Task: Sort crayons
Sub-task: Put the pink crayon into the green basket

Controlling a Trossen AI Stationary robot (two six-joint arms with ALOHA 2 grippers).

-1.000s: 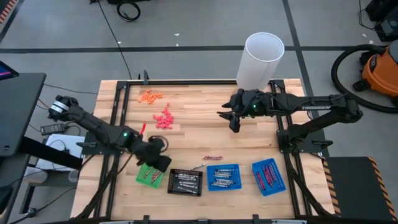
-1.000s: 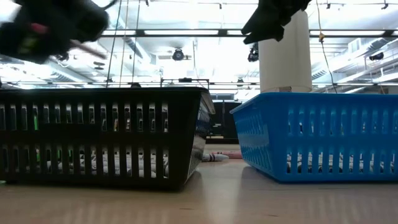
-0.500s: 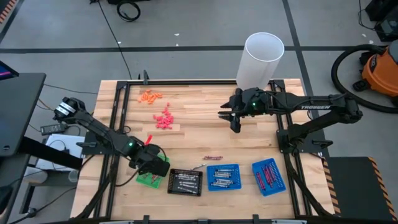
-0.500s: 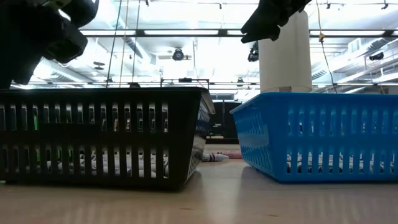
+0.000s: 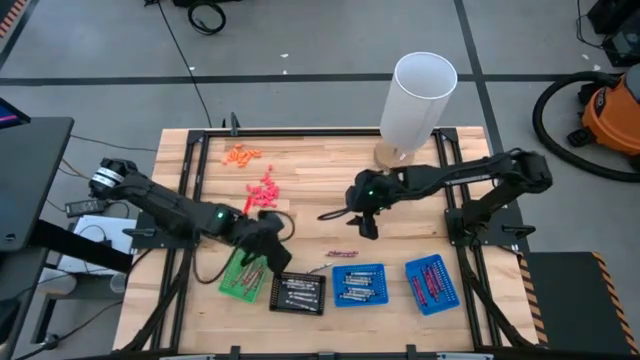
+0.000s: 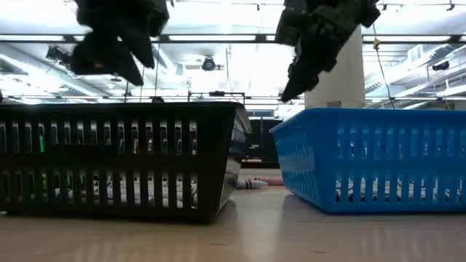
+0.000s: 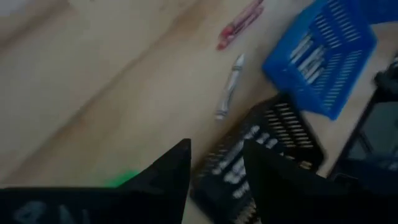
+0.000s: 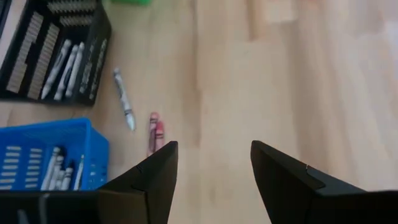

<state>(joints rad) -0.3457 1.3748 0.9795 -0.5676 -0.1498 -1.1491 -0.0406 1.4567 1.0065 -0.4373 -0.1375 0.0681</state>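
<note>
Two maroon crayons (image 5: 342,253) and one grey-white crayon (image 5: 318,268) lie loose on the wooden table, just behind the trays. More crayons lie in the black tray (image 5: 298,292) and the two blue trays (image 5: 358,285) (image 5: 432,283). My left gripper (image 5: 268,250) hovers open over the gap between the green tray (image 5: 236,282) and the black tray, with nothing between its fingers. My right gripper (image 5: 366,228) hangs open above the table, a little behind the maroon crayons (image 8: 154,132), and holds nothing. The left wrist view shows the grey-white crayon (image 7: 229,87) ahead of the left fingers.
A tall white cylinder (image 5: 420,100) stands at the table's far edge. Pink bits (image 5: 262,193) and orange bits (image 5: 241,153) lie at the far left. The four trays stand in a row along the near edge. Bare wood lies between the two grippers.
My left gripper has swung from above the green tray toward the table's right, nearer the black tray, rolling as it went. My right gripper has come down and toward the near edge, closer to the loose crayons. The loose crayons and the trays have stayed put.
</note>
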